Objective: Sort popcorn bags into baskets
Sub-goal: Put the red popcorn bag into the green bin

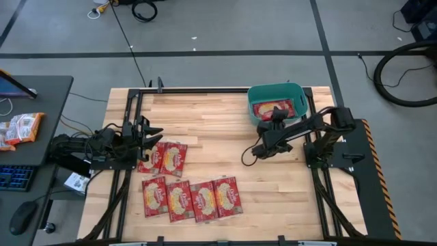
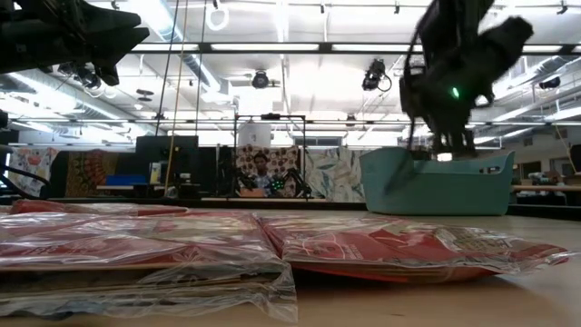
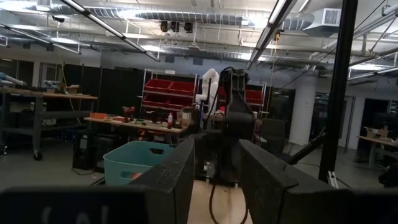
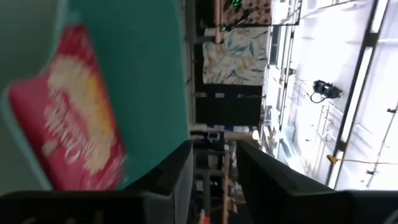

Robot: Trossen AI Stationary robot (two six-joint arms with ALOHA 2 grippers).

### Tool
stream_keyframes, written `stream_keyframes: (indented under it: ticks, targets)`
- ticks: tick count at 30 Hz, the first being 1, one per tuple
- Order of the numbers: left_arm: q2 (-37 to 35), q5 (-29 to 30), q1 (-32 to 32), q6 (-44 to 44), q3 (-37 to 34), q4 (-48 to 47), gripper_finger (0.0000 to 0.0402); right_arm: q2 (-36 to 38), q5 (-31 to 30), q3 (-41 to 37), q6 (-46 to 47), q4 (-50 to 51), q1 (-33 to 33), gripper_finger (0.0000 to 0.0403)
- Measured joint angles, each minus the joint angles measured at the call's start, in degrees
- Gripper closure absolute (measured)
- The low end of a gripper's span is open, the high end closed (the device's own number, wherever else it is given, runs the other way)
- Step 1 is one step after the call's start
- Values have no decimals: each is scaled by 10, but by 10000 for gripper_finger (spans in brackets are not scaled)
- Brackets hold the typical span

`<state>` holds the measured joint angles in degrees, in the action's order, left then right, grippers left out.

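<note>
The teal basket stands at the table's far right, with one red popcorn bag lying flat inside; the right wrist view shows that bag against the teal floor. My right gripper hovers open over the basket's near rim, empty; in the low view it hangs above the basket. Several more red bags lie flat on the table: two on the left and a row near the front edge. My left gripper is open, level, just beyond the two left bags, holding nothing.
An orange-and-white snack bag lies on the dark side desk off the table's left, by a keyboard and mouse. Bare wood spreads across the table's middle between the bags and the basket. Black frame rails run along both sides.
</note>
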<state>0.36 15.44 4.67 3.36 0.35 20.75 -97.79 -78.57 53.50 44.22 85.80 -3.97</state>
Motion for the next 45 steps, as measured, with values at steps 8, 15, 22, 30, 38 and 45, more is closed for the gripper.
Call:
stream_keyframes:
  ticks: [8,15,22,30,38,45]
  targets:
    - [0,2,0,0,0,0,276,48,-28,83,-58,-27,-35,273]
    - [0,14,0,1,0,0,276,67,93,151,-270,-169,-72,278]
    - [0,15,0,4,0,0,276,90,272,160,-509,-434,-80,295]
    - [0,15,0,5,0,0,276,90,536,149,-579,-625,-56,297]
    - [0,15,0,5,0,0,276,89,635,109,-579,-740,-52,296]
    - [0,15,0,4,0,3,276,31,595,90,-610,-803,-82,296]
